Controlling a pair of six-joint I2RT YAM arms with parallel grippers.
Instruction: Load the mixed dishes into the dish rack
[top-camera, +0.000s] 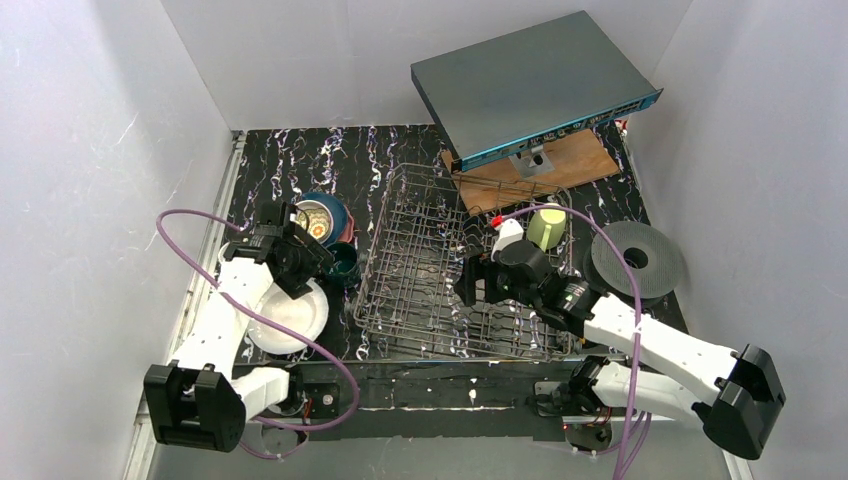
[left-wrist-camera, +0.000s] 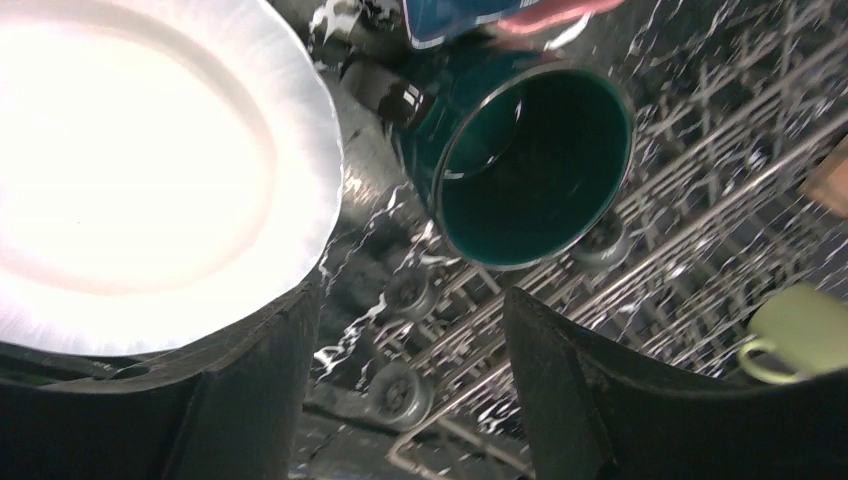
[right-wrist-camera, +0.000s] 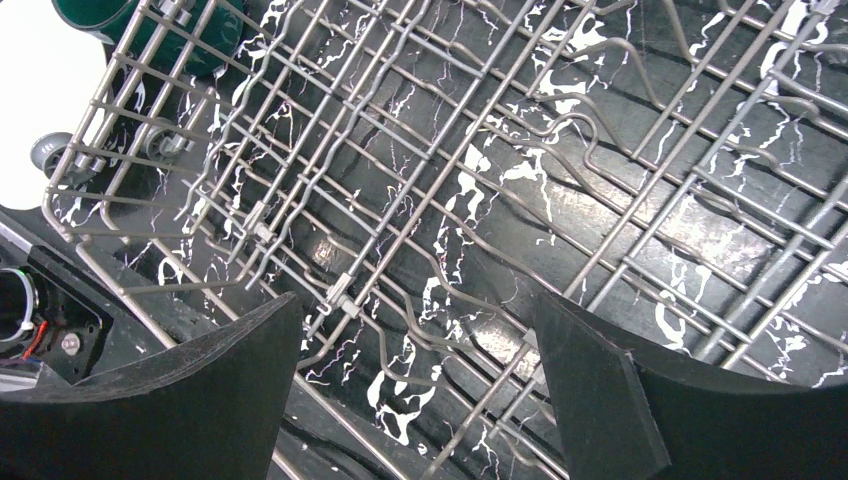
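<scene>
Just beside dish rack (top-camera: 420, 262), teal mug (top-camera: 343, 263)

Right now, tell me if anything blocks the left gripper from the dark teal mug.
Nothing visible does: the dark teal mug sits just ahead of the partly open left gripper, with the white plate off to one side.

you're looking at a dish rack (top-camera: 430, 270) of bare grey metal wire with a dull sheen. the teal mug (left-wrist-camera: 530, 160) and white plate (left-wrist-camera: 150, 150) are smooth, glossy glazed ceramic. the tabletop (top-camera: 290, 165) is shiny black with white veining, and the board (top-camera: 580, 160) is matt bare wood.
</scene>
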